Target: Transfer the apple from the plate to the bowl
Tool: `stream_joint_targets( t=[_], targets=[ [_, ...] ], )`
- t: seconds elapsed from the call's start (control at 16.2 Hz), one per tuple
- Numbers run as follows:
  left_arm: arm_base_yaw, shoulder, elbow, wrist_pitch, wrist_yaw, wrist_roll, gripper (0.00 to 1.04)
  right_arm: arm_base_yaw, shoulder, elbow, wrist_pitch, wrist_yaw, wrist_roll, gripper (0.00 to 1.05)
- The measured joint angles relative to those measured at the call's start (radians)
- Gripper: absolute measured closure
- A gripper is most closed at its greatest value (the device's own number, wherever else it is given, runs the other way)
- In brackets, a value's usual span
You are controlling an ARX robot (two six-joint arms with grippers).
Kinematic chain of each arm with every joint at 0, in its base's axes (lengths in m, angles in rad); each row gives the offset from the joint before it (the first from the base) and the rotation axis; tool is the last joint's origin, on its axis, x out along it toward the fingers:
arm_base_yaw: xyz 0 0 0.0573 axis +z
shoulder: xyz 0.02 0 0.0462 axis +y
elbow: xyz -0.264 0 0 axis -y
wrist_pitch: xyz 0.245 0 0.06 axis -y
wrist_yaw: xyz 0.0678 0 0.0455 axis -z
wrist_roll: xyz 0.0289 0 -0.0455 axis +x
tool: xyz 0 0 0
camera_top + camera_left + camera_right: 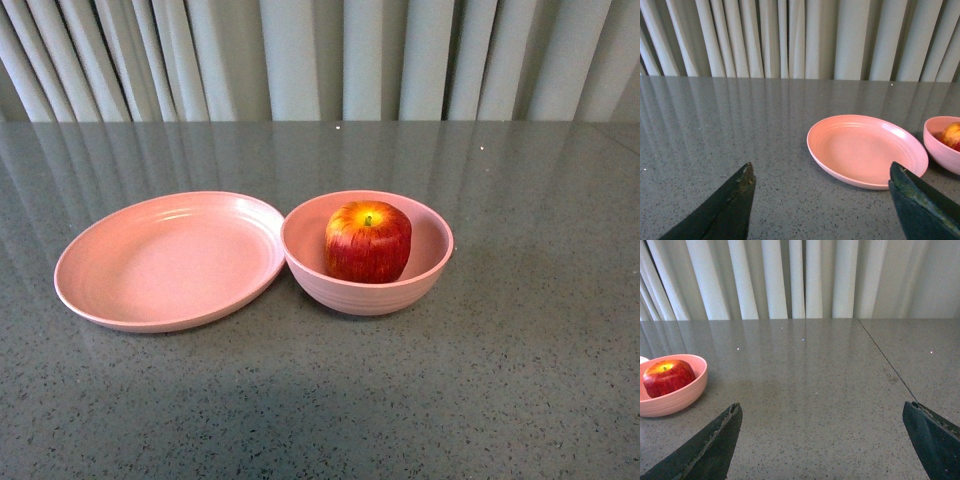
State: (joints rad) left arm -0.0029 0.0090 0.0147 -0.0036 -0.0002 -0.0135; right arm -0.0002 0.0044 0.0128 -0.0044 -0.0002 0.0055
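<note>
On my left wrist feed the left claw [822, 195] is spread wide with nothing between its dark, scuffed fingers [735, 200], hanging over bare table; the right claw [822, 432] is spread even wider and just as empty on its own feed. Outward from there I see the plate [120, 290], wide, shallow, matte pink with a raised rim and nothing on it, its edge touching the bowl [430, 262] to its right. The bowl is deeper and narrower, the same matte pink, with faint ridges round its outside. In it sits the apple [367, 245], squat and red with fine streaks, upright, its stem and yellow-orange top pointing straight up (core axis vertical). The table [500, 380] is grey, speckled and glossy, with a thin seam showing on my right wrist feed, and pale pleated curtains [300, 55] hang behind it.
</note>
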Motion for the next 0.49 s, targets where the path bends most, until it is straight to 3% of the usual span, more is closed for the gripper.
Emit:
stream_joint_targets(
  t=[0.12,0.49],
  targets=[
    [0.000,0.000,0.000,0.000,0.000,0.000,0.06,0.000,0.000,0.000,0.000,0.000,0.000,0.07],
    [0.000,0.000,0.000,0.000,0.000,0.002,0.07,0.000,0.000,0.000,0.000,0.000,0.000,0.07]
  ],
)
